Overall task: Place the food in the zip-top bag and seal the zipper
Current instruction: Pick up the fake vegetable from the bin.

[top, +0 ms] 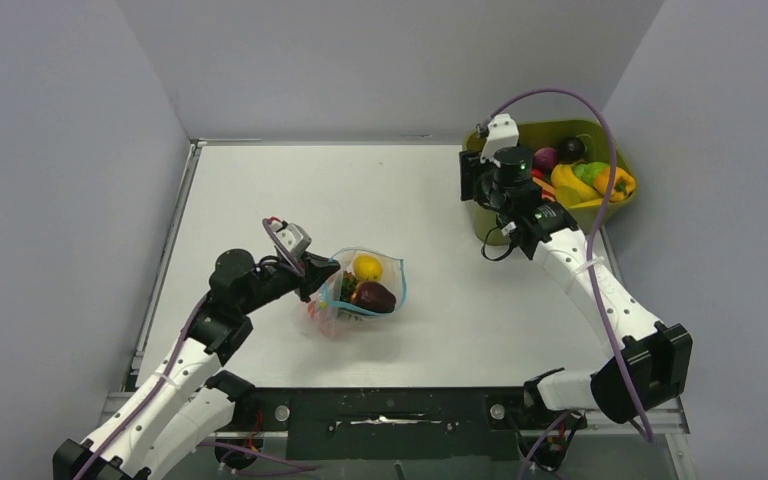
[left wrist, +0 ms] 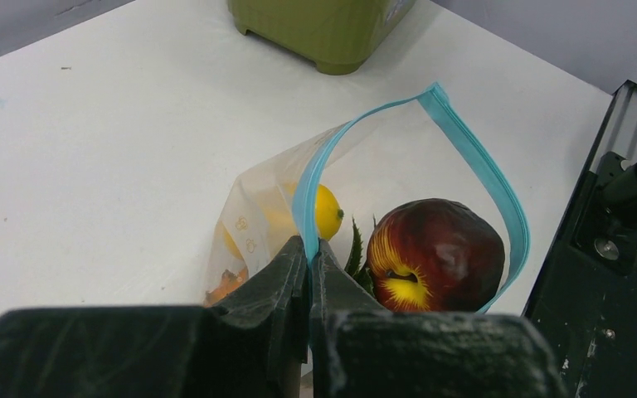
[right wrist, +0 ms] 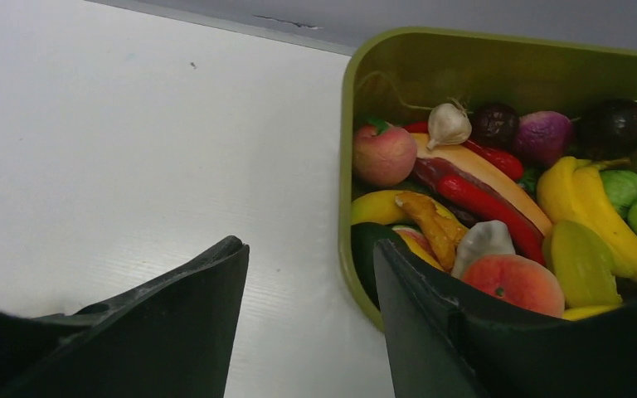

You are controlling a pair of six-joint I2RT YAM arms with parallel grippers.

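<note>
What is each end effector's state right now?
Left end effector: closed, pinching the zip-top bag at its teal zipper.
Right end effector: open, holding nothing, beside the olive-green tub.

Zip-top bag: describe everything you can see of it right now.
The zip-top bag is clear, floppy plastic with a teal strip round its mouth. It rests on the white table, mouth gaping in a teardrop loop, unsealed. The left gripper has its jaws shut on the strip's near edge. Inside: a lemon, a dark maroon fruit, an orange piece.
</note>
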